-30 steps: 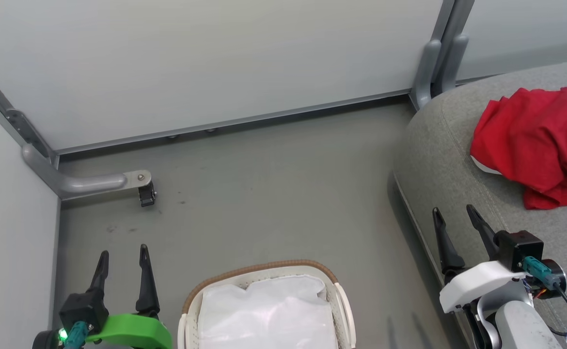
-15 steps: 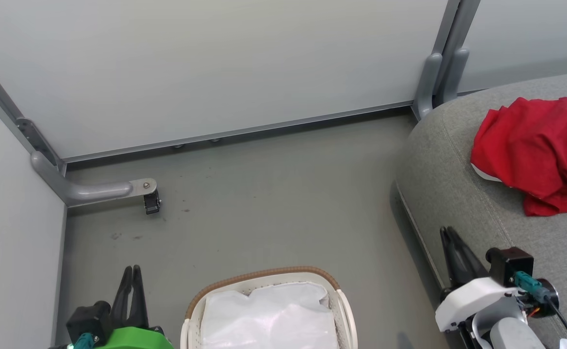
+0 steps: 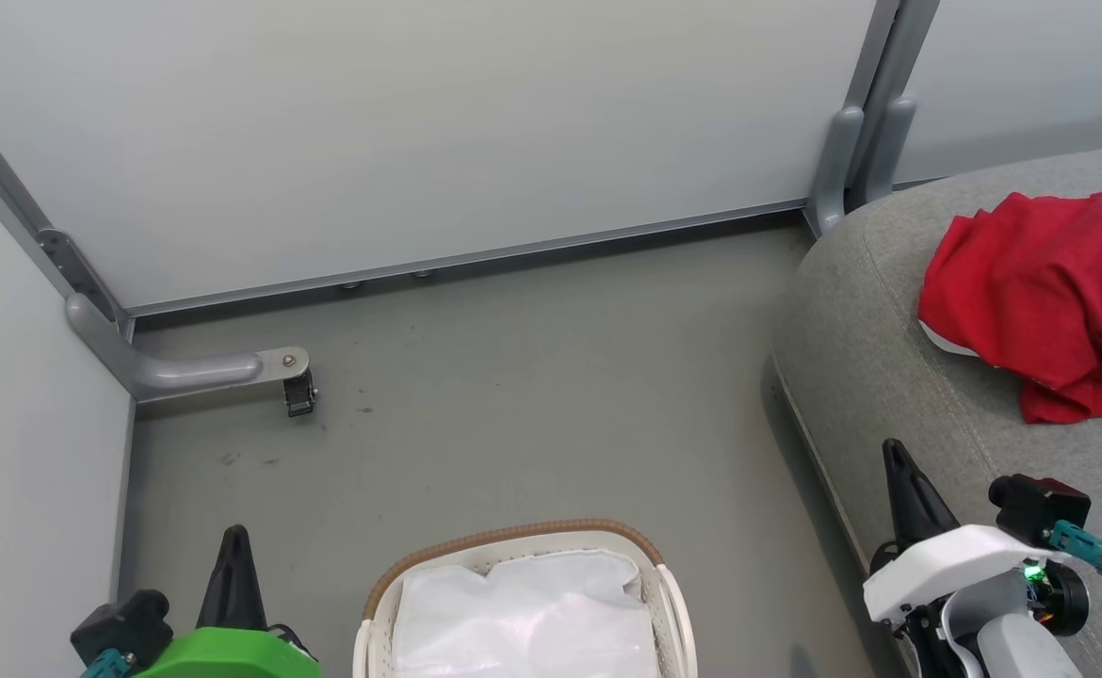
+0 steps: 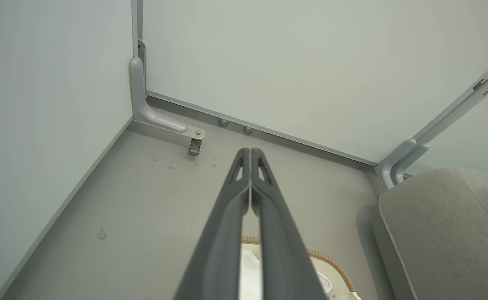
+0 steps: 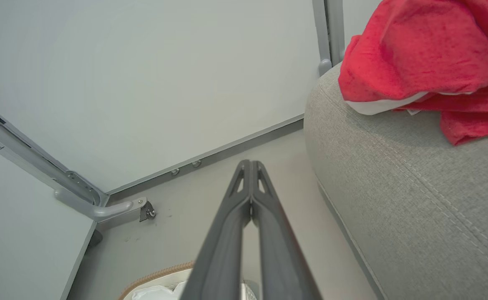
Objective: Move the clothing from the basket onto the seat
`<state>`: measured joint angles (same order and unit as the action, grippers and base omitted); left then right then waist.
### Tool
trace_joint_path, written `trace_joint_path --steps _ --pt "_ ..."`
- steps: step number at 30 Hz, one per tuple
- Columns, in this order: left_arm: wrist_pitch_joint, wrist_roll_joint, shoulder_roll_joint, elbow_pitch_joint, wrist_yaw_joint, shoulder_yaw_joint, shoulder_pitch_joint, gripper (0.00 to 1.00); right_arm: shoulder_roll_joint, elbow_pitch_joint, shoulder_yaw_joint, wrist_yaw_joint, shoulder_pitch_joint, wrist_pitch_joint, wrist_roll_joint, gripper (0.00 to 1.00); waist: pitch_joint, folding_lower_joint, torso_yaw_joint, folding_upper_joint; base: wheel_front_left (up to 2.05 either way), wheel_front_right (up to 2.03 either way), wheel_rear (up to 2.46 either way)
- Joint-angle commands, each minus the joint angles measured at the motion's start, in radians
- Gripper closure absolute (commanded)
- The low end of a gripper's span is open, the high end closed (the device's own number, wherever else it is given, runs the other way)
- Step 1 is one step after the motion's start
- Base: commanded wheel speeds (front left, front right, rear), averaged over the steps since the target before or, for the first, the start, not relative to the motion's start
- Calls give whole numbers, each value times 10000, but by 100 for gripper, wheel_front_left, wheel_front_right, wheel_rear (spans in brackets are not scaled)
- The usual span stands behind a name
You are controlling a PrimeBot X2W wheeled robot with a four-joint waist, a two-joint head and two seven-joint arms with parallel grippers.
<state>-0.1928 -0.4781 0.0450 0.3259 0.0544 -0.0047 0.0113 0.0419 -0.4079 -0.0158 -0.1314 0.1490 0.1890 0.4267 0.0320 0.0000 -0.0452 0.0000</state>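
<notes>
Head view, nearest first: the left gripper (image 3: pixel 234 546) rises at the lower left from a green mount (image 3: pixel 231 656), its two dark fingers pressed together into a single point with nothing between them; the left wrist view shows those fingers meeting at the tips, with only a thin slit lower down.

The right gripper (image 3: pixel 894 457) rises at the lower right from a white mount (image 3: pixel 942 557), clenched in the same way on nothing; its tip shows against the near edge of the seat (image 3: pixel 876 348).

Between the two grippers, at the bottom edge, stands the basket (image 3: pixel 513 533), cut off by the picture; its brown rim curves round the far side, and what shows inside is a rumpled white lining (image 3: pixel 523 612).

Beyond it lies a bare grey floor (image 3: pixel 551 377) with a few small dark marks.

To the right, well apart from the basket, the clothing (image 3: pixel 1045 282) lies in a crumpled red heap on top of the seat, running off the right edge; a white panel peeps out under its near left fold, as the right wrist view shows more plainly.

Farther left, a grey bracket (image 3: pixel 198 369) reaches out from the corner, with a small dark caster (image 3: pixel 299 397) under its end; behind all this stand pale panels (image 3: pixel 438 132), joined by a grey post (image 3: pixel 857 160) just past the seat's far corner.
</notes>
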Motion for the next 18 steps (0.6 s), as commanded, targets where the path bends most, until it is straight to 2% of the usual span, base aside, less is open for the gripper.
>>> trace_joint_path --steps 1,18 --pt "103 -440 26 -195 89 65 -285 100 56 231 -58 2 31 -96 464 100 -4 0 7 0 0 0 0" --pt "775 -2938 36 -354 250 319 -516 100 70 581 -261 4 -73 -756 3080 100 -47 0 74 0 0 0 0"
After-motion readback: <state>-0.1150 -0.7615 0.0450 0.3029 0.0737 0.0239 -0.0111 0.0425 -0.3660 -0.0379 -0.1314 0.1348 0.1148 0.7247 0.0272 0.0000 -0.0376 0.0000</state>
